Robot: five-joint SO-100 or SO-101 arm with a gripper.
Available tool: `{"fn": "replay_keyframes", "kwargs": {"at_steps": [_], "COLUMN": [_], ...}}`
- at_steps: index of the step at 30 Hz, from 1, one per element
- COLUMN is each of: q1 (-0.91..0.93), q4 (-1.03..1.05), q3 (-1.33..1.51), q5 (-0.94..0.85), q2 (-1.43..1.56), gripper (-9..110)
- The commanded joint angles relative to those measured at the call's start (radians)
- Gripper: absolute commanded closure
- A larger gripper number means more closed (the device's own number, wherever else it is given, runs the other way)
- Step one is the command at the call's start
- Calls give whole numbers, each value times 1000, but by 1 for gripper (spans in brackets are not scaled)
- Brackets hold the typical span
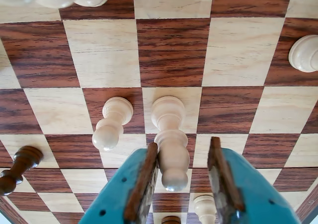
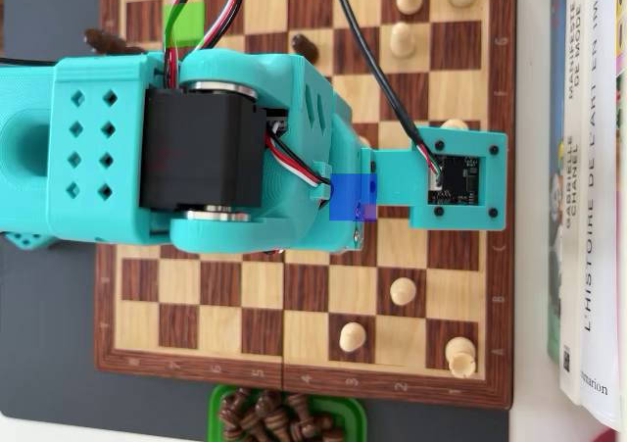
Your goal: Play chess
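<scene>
Wrist view has the teal pincer (image 1: 191,177) slightly open over the chessboard (image 1: 238,50), with a tall light piece (image 1: 170,139) standing between the jaws, right against the left one and clear of the right, so nothing's clamped. A light pawn (image 1: 112,123) sits just left of it, and a dark piece (image 1: 19,168) further left (near the frame edge). Overhead, the arm hides the pincer; a green tray (image 2: 220,400) of dark pieces sits off the board's edge.
</scene>
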Motion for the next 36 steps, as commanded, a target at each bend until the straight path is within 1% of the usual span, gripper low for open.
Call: {"fn": "replay_keyframes", "kwargs": {"at_steps": [1,7,12,24,28,36], "q1": [8,8,8,8,6,-2], "q4": [-11,-11,-11,-8,0,-9], "q3": [-41,-41,-41,-41,-23,107], "q5": [2,2,2,2,0,2], "q2": [11,11,9,15,80,230], "gripper": [90,91,95,95,95,95]}}
